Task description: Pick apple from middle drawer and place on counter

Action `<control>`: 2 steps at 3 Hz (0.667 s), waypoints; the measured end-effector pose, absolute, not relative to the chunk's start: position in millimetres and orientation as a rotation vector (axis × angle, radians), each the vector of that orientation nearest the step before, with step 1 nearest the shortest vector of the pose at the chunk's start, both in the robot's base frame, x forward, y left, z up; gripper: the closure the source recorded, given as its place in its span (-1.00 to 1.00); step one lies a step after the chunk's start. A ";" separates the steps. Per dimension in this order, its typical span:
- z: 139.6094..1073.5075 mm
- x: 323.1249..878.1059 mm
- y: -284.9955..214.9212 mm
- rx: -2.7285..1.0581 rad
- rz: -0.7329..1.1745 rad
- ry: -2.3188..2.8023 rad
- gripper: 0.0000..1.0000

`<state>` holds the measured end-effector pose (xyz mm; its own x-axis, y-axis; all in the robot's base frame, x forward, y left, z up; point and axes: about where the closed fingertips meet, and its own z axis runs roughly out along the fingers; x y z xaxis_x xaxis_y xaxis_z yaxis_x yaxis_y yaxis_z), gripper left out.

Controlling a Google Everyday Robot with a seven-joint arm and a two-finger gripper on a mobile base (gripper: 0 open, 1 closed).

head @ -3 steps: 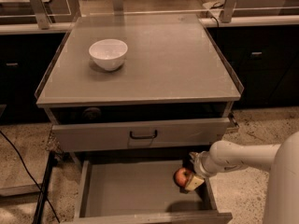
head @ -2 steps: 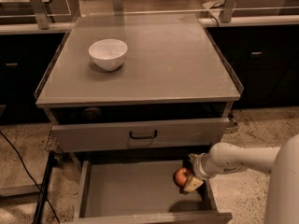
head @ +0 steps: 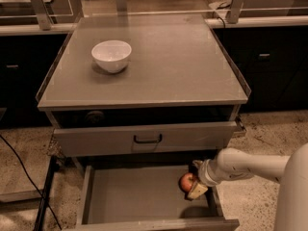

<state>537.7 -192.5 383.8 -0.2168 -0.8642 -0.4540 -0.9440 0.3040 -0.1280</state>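
Open drawer [head: 134,196] at the bottom of a grey cabinet, seen from above and in front, with the robot arm [head: 245,165] entering from the right. The tool [head: 192,186] is shown low inside the drawer, in its right rear part, pressed against the apple [head: 186,181]; a pale part of the tool is seen just below and to the right of the fruit. The tool is open, not clenched on the apple. The apple, red with a yellowish patch, is located near the right wall of the drawer and just in front of the shadowed gap under the closed drawer front [head: 106,141], which carries a small black handle [head: 147,139]. To the left of the apple the plain grey drawer floor is exposed up to the left wall. Above, the desk [head: 168,66] is bounded by a clear raised rim along its sides; a white bowl [head: 111,55] is set on its left rear part, well apart from the apple. A dark cable [head: 19,172] is seen on the speckled floor to the left of the cabinet.
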 end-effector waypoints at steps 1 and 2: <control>378.5 538.1 -191.8 -1.606 0.261 2.140 -0.62; 374.2 533.2 -191.5 -1.617 0.295 2.158 -0.56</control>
